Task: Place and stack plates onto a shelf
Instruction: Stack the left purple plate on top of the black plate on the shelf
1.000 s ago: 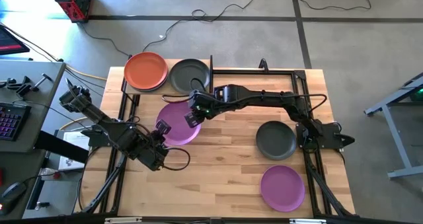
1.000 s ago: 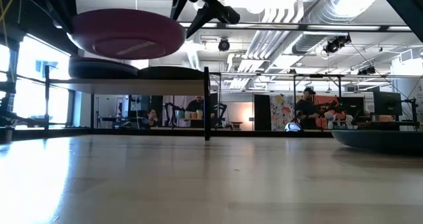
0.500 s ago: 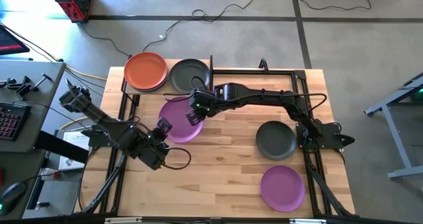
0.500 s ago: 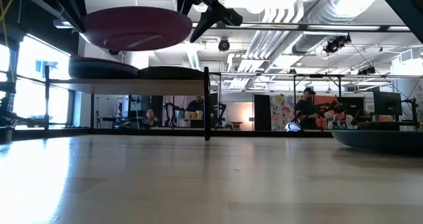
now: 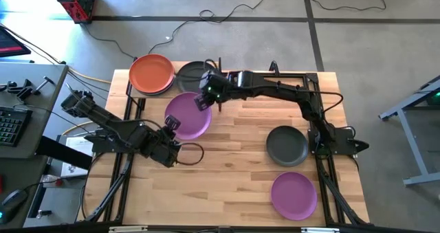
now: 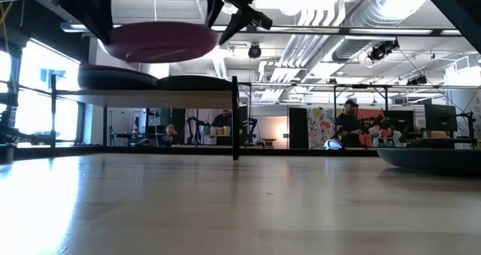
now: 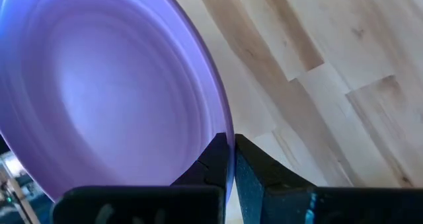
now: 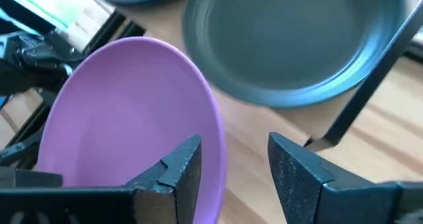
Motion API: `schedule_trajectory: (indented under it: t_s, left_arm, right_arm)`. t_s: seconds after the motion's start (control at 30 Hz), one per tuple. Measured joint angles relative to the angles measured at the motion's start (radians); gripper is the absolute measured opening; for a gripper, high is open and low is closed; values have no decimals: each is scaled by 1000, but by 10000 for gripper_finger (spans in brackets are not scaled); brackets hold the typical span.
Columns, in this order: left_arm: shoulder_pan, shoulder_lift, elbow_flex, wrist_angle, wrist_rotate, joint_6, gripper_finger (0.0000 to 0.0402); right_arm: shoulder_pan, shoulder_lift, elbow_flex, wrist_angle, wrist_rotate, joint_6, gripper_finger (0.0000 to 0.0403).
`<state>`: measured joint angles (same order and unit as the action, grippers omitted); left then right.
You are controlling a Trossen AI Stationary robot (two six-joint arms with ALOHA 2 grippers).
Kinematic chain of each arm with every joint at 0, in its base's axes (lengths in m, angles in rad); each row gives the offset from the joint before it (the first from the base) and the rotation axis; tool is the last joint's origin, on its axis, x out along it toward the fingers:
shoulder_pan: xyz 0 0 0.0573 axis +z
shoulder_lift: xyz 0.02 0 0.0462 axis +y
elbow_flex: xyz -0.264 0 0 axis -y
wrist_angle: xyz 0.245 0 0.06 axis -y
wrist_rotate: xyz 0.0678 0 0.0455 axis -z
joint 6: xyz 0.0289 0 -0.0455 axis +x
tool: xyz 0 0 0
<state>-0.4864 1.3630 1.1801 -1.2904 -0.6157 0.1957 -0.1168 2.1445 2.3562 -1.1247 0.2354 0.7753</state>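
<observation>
Midway: purple plate (image 5: 188,115) carried toward the shelf (image 6: 161,94).
Left gripper (image 5: 170,126) pinches its rim aloft; right gripper (image 5: 203,101) fingers spread alongside. Next: lower onto dark grey plate (image 5: 194,73).

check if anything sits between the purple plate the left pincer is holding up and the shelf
Nothing visible does. The left pincer grips the purple plate at its rim, raised just in front of the shelf. The right pincer, open, is at the plate's far edge, beside the dark grey plate on the shelf.
</observation>
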Motion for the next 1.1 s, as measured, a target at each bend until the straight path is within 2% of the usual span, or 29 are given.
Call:
schedule_trajectory:
  t_s: [0.2, 0.43, 0.6, 0.7, 0.83, 1.0, 1.1]
  left_arm:
    - [104, 0, 0, 3, -10, 44, 3]
    - [292, 0, 0, 28, -17, 111, 3]
    - [429, 0, 0, 156, 2, 251, 3]
    - [508, 0, 0, 237, 45, 343, 3]
    - [588, 0, 0, 309, 51, 425, 3]
    - [652, 1, 40, 321, 59, 514, 3]
    - [687, 1, 76, 325, 104, 558, 3]
  right_arm:
    - [-51, -40, 0, 12, -3, -84, 154]
    - [-111, -70, 0, 21, -4, -207, 154]
    - [-145, -85, 0, 24, -14, -269, 154]
    - [-169, -94, 0, 23, -54, -304, 154]
    - [-195, -96, 0, 23, -90, -342, 154]
    - [-216, -97, 0, 21, -106, -382, 154]
    - [-228, -97, 0, 22, -106, -393, 154]
